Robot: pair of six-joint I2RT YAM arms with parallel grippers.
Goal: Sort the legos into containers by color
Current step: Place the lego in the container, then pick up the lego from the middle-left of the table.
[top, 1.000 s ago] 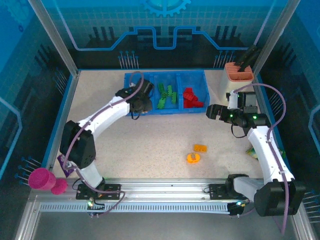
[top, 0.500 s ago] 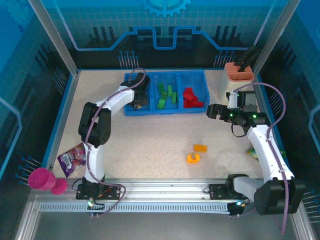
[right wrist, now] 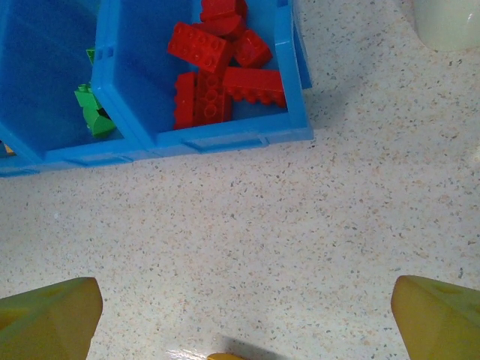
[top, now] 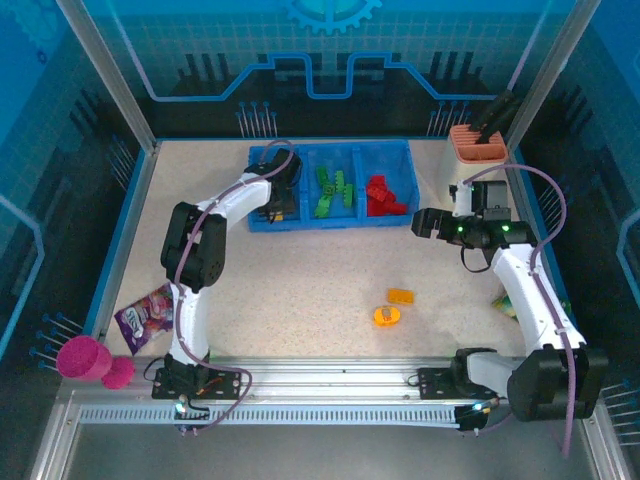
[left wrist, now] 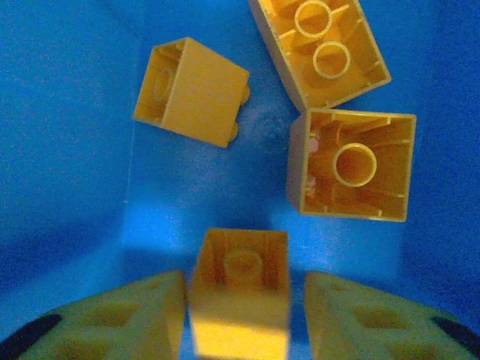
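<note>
Seen from above, a blue tray (top: 330,226) with three side-by-side compartments is sitting at the far side of a speckled table (top: 300,290). The left arm is reaching into the tray's left compartment, with the left gripper (top: 272,208) pointing down into it. In the left wrist view, the left gripper (left wrist: 244,289) is standing narrowly parted around a small yellow brick (left wrist: 240,274). A thin strip of blue floor is showing between the brick and one finger, so the hold is looking loose rather than clamped. Three more yellow bricks (left wrist: 351,163) are lying on the compartment floor just beyond it, some with their hollow undersides up. Green legos (top: 335,190) are lying in the middle compartment and red legos (top: 385,195) in the right one. The right gripper (top: 420,222) is hovering over bare table just right of the tray, and in its wrist view its claw (right wrist: 244,300) is spread wide and holding nothing, with the red bricks (right wrist: 217,71) ahead of it. Two orange pieces (top: 393,306) are lying loose on the table nearer the arm bases, well apart from the tray.
</note>
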